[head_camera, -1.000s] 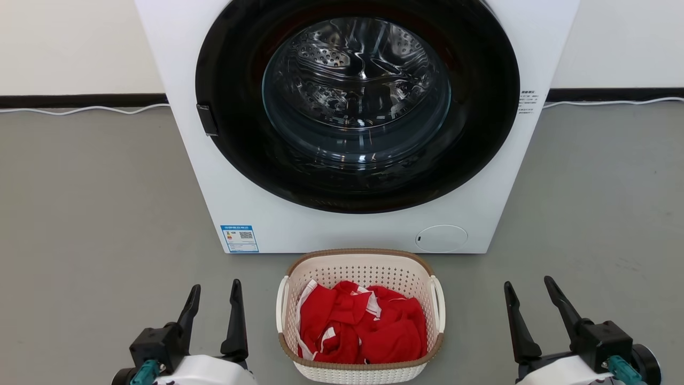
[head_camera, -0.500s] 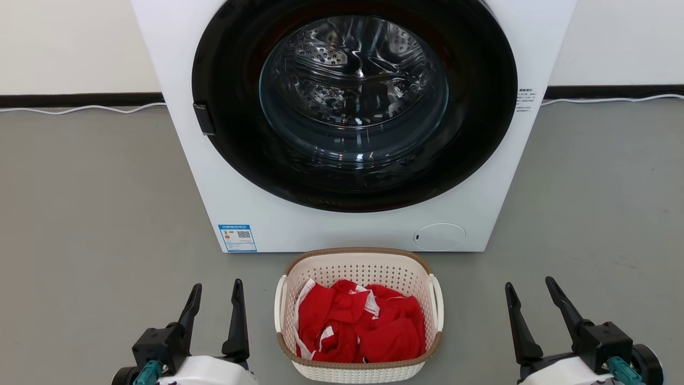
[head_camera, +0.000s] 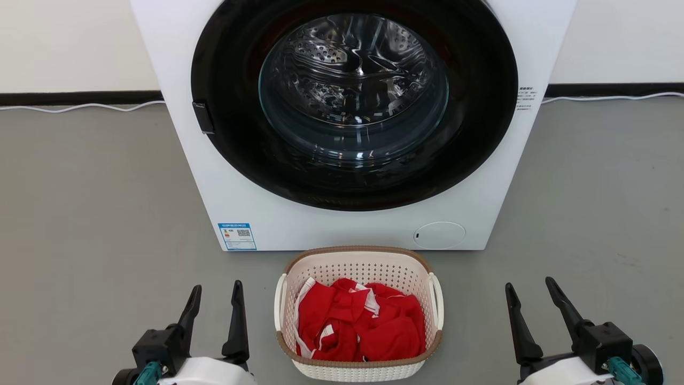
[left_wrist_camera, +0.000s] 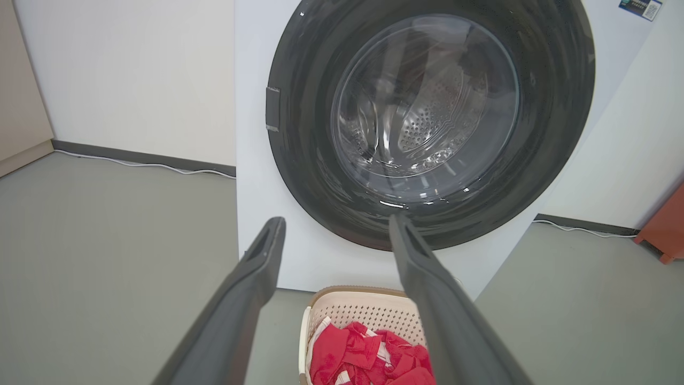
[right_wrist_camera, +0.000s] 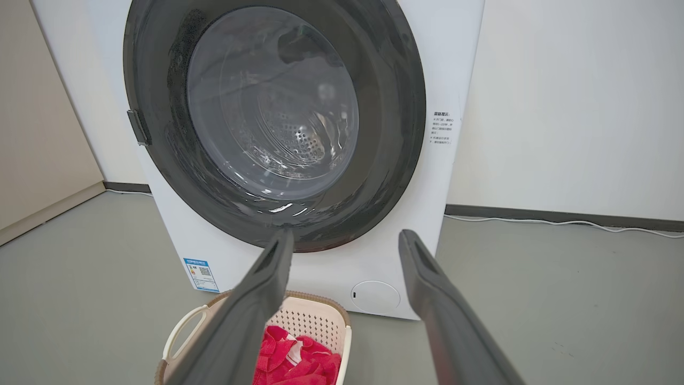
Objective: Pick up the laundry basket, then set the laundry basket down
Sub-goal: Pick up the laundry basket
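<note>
Basket (head_camera: pixel 357 266) on the floor between your two grippers, not yet touched.

The basket sits just in front of the washer (head_camera: pixel 240 187) with red clothes (head_camera: pixel 363 326) heaped inside, and its two loop handles face out sideways, one (head_camera: pixel 279 302) toward your left and one (head_camera: pixel 438 299) toward your right. From the head view I cannot tell you for sure which way its long axis runs. Your left gripper (head_camera: pixel 216 287) hangs near the left handle with its fingers spread and nothing between them. Your right gripper (head_camera: pixel 528 283) is spread and empty too, but stands farther off from its handle. Judging by that, each arm has to come inward to its own handle, and the right has more ground to cover.
</note>
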Robot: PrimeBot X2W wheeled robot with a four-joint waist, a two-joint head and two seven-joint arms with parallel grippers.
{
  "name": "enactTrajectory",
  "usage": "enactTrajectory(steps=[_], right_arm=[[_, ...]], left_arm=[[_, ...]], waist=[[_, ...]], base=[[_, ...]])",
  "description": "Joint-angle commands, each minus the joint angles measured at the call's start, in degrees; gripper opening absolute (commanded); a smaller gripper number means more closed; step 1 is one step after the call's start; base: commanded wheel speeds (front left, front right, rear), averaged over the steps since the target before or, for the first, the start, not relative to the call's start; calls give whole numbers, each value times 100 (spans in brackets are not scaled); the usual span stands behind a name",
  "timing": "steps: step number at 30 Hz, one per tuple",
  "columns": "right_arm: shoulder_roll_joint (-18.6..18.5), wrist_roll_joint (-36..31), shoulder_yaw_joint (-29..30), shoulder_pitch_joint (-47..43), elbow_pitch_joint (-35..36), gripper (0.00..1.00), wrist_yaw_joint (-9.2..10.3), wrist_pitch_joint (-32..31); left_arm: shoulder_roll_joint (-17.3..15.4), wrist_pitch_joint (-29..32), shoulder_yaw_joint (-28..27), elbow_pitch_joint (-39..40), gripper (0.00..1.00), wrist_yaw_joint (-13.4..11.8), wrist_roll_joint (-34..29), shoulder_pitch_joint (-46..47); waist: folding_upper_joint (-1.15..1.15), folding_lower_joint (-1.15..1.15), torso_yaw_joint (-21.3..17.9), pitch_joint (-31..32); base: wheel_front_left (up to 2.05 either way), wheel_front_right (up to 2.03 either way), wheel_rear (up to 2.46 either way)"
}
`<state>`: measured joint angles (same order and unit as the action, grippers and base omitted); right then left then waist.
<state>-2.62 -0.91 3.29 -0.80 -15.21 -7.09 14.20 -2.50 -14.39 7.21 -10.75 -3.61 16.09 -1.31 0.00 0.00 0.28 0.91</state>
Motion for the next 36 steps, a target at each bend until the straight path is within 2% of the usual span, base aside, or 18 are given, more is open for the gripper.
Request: enactTrajectory(steps=[1, 13, 21, 36], right_arm=[[-26, 37, -135, 193, 126, 100, -40, 80], [-26, 127, -193, 323, 110, 100, -40, 80], [-26, 152, -218, 682, 92, 100, -40, 80], [-34, 260, -219, 1687, -122, 100, -40, 80]], left_arm=[[-38, -61, -160, 139, 100, -84, -24, 103], [-38, -61, -34, 236, 100, -222, 67, 143], [-38, -61, 69, 301, 100, -321, 89, 429], [-38, -61, 406, 109, 100, -551, 75, 1513]], waist=[[0, 0, 4, -10], [0, 0, 11, -330], [0, 0, -23, -910], [0, 0, -89, -2417]], base=[[0, 0, 0], [0, 0, 0], [0, 0, 0], [0, 0, 0]])
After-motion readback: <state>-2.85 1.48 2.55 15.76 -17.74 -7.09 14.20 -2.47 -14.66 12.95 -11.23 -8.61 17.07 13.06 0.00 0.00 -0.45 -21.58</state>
